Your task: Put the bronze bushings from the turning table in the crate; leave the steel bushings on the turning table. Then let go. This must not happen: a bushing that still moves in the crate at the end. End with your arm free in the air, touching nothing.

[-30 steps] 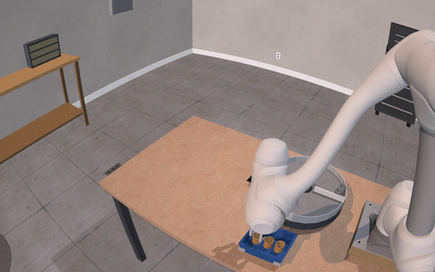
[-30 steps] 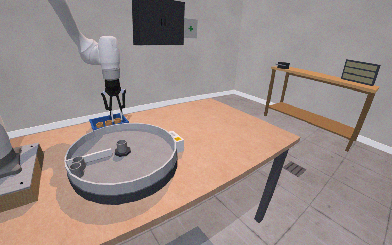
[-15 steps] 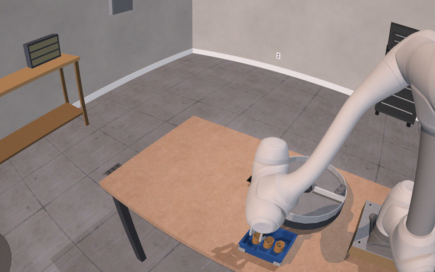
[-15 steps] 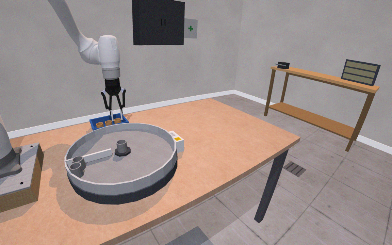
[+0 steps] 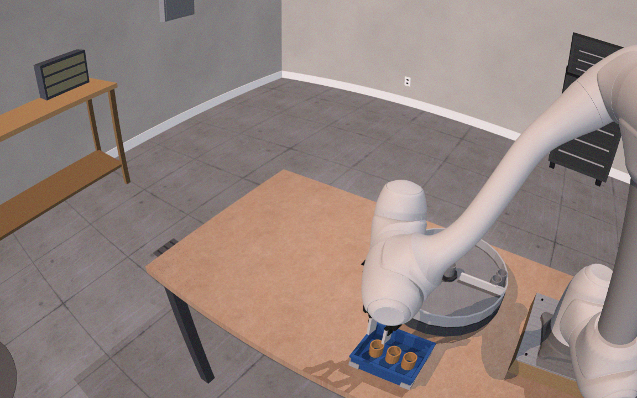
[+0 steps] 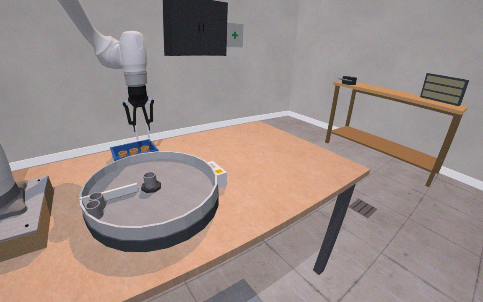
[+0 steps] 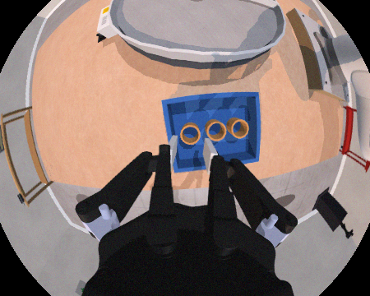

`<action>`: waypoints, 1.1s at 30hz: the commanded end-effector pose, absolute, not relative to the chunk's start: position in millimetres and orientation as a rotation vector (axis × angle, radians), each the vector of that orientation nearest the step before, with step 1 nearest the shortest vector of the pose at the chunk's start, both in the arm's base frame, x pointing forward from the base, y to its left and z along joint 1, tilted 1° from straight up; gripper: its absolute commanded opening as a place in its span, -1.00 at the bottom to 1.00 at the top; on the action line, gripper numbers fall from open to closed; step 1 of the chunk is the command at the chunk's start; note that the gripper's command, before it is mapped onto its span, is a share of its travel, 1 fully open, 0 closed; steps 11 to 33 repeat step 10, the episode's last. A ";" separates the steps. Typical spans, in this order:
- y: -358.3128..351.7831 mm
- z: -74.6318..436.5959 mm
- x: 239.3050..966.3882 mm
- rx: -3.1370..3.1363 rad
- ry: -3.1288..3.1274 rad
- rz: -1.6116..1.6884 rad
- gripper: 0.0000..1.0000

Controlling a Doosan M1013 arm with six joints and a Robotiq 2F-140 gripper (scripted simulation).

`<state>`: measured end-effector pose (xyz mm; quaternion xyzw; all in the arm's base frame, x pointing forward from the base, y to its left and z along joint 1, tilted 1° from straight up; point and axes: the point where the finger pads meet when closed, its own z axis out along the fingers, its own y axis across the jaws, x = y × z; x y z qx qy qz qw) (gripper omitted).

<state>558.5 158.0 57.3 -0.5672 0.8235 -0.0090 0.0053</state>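
Pincer (image 6: 142, 138) hanging partly open above blue crate (image 6: 115, 151), gripping nothing; three bronze bushings (image 6: 133, 151) sitting inside, two steel bushings (image 6: 95, 200) lying on turning table (image 6: 183, 157), lower left.

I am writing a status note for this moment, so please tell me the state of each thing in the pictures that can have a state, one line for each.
gripper: open, holding nothing, raised above the crate.
crate: on the table, holding three bushings.
bronze bushings: three, upright in a row in the crate.
steel bushings: two, upright on the turning table, by the bar and the rim.
turning table: no bronze bushing on it.
wall cabinet: doors closed.
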 end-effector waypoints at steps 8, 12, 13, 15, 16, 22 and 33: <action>158.3 77.0 558.2 -1.776 2.578 -0.028 -0.43; 158.3 77.0 558.2 -1.776 2.578 -0.028 -0.43; 158.3 77.0 558.2 -1.776 2.578 -0.028 -0.43; 158.3 77.0 558.2 -1.776 2.578 -0.028 -0.43; 158.3 77.0 558.2 -1.776 2.578 -0.028 -0.43; 158.3 77.0 558.2 -1.776 2.578 -0.028 -0.43; 158.3 77.0 558.2 -1.776 2.578 -0.028 -0.43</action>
